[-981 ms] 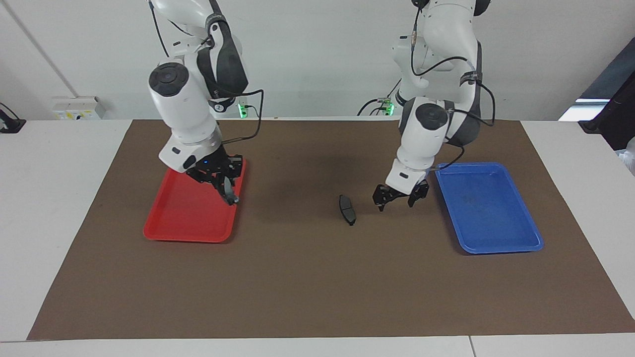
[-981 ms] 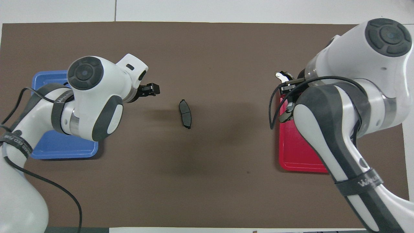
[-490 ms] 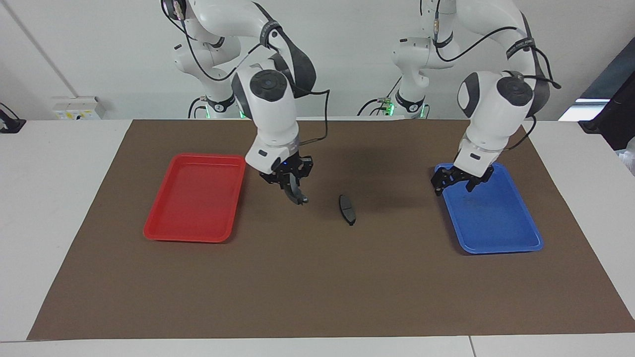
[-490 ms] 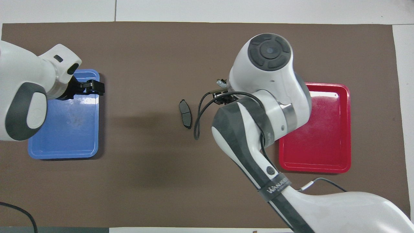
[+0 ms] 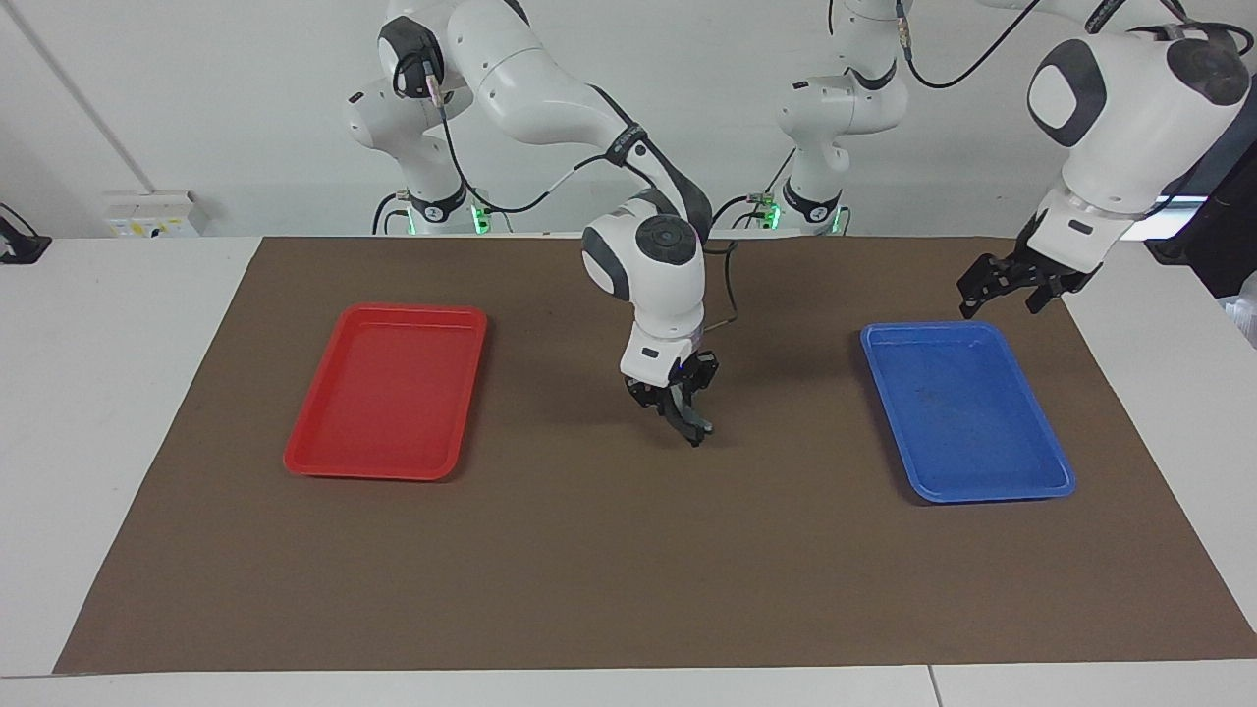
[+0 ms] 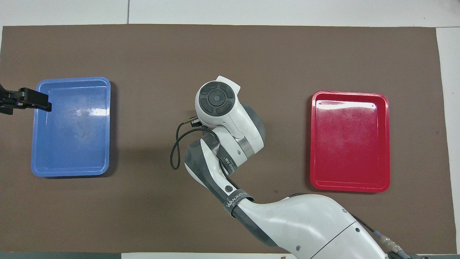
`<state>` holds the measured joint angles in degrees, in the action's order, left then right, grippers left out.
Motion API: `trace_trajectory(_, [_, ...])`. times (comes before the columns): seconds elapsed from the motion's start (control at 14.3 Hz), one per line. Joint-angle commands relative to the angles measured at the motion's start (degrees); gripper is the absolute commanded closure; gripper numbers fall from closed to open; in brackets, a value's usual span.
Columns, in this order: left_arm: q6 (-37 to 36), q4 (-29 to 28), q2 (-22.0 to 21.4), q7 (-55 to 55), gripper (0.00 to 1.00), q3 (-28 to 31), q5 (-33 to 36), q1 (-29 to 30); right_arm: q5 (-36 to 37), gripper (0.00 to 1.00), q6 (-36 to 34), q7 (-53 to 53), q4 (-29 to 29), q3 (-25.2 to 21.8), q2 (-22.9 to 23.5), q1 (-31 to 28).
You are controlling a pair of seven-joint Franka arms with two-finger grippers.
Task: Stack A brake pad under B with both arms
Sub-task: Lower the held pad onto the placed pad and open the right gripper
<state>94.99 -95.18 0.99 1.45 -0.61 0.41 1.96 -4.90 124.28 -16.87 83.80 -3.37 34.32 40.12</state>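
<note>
1. Right gripper [image 5: 678, 407] is what I see at the middle of the brown mat [image 5: 628, 550], low over the spot between the two trays, its arm reaching in from the red tray's end of the table.
2. I see it clamped on B [image 5: 693, 424], a dark curved pad that hangs from the fingers, its lower tip close to the mat; whether it touches anything below I cannot tell.
3. I cannot make out the A brake pad in either view: in the facing view the gripper and B cover the spot, and in the overhead view the right arm's wrist hides it.
4. Left gripper [image 5: 1016, 285] hangs in the air high over the outer side of the blue tray [image 5: 1041, 471]; I see its fingers spread apart with nothing between them.
5. I see the red tray [image 5: 324, 452] toward the right arm's end of the table, holding nothing.
</note>
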Motion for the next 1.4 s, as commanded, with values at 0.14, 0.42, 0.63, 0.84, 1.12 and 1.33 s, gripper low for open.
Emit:
trace_trajectory(0.14, [-4.6, 5.3, 1.1, 1.9, 0.0, -0.4, -0.5, 2.4, -0.8, 1.0, 2.1, 3.2, 0.0, 1.3, 1.1, -0.5])
trace_trajectory(0.42, [-4.6, 0.9, -1.7, 1.5, 0.0, -0.4, -0.5, 2.1, -0.8, 1.0, 2.7, 2.8, 0.2, 1.3, 2.5, -0.5])
trace_trajectory(0.63, [-2.8, -2.2, -3.1, 1.0, 0.0, -0.8, -0.5, 1.4, -0.1, 1.0, 3.2, 1.8, 0.1, 1.3, 3.5, -0.3])
trace_trajectory(0.84, [0.7, -5.2, -4.4, 0.5, 0.0, -1.1, -0.5, 0.9, 0.0, 1.0, 4.6, 1.5, 0.1, 1.3, 4.6, -0.3])
trace_trajectory(1.12, [2.7, -5.5, -4.4, -4.1, 0.0, -1.1, -0.5, -1.5, 0.8, 0.32, 5.5, -2.0, 0.0, 1.2, 5.4, 1.5])
trace_trajectory(1.33, [1.9, -5.4, -4.4, -3.8, 0.0, -1.0, -0.5, -1.5, 5.4, 0.01, 3.1, -2.1, -0.1, 1.2, 4.3, 1.5])
